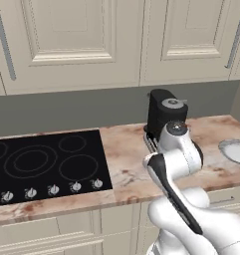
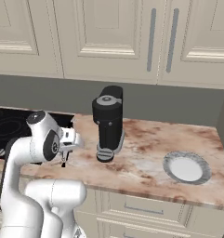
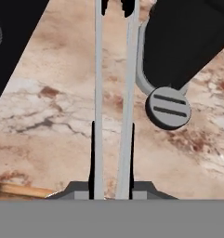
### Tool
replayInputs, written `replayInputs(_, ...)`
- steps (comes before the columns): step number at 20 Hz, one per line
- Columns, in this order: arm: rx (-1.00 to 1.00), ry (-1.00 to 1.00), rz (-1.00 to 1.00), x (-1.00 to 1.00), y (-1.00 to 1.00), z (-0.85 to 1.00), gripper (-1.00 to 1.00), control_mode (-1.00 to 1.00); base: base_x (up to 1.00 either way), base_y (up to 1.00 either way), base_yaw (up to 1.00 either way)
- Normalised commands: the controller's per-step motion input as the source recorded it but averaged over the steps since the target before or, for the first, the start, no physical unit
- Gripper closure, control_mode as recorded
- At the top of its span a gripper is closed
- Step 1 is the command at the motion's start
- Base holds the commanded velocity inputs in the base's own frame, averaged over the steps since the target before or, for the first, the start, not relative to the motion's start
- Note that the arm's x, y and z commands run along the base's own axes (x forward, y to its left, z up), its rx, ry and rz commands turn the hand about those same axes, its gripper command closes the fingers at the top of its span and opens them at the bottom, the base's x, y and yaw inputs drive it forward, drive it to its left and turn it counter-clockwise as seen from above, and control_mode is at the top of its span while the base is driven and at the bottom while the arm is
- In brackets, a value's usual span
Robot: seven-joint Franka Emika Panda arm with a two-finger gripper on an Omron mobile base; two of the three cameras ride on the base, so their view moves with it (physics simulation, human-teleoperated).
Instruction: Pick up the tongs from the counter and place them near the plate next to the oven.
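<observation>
Between cooktop and coffee machine: the hand point(image 3: 111, 193) hangs low over the bench point(image 2: 146, 144), in the strip of bare stone left of the coffee machine point(image 2: 108, 122) and right of the black cooktop point(image 1: 47, 162)
Hand state: its two dark fingers stand just outside the two silver arms of the tongs point(image 3: 114, 93), one to each side; they look pressed against the arms, so I judge them clamped on the tongs
Where the tongs are: between the fingers, running up the middle of the hand view just beside the coffee machine's round grey drip tray point(image 3: 168, 108); whether they rest on the stone or are already lifted I cannot tell
Long axis: across the hand's line of sight, stretching away from the fingers over the marbled stone
Which way they point: the dark tips lie at the far end, at the top of the hand view; the two arms run nearly parallel, spreading slightly apart toward the tips
Why held so: a grip across both arms, near one end, squeezes them together, which should limit swinging in a carry
Destination: the plate point(image 2: 186, 168) lies on the bench well to the right, beyond the coffee machine
Judged step: grasp made or closing; lift and carry past the coffee machine remain
</observation>
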Motion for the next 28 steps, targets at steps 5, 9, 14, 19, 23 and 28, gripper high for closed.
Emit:
replayInputs(5, 0.16, 0.02, 0.0, -0.26, -0.92, 0.31, 1.0, -1.0, 0.0, 0.0, 0.0)
replayInputs(9, 0.16, 0.04, 0.0, -0.31, -0.82, 0.08, 1.0, -1.0, 0.0, 0.0, 0.0)
replayInputs(14, 0.08, 0.0, -0.01, -0.17, -0.79, -0.03, 1.0, -1.0, 0.0, 0.0, 0.0)
replayInputs(19, 0.0, 0.02, -0.01, 0.03, -0.73, -0.11, 1.0, -1.0, 0.0, 0.0, 0.0)
replayInputs(23, -0.03, 0.12, -0.06, 0.3, -0.5, -0.06, 1.0, -1.0, 0.0, 0.0, 0.0)
replayInputs(28, -0.08, 0.14, -0.07, 0.34, -0.3, -0.25, 1.0, -1.0, 0.0, 0.0, 0.0)
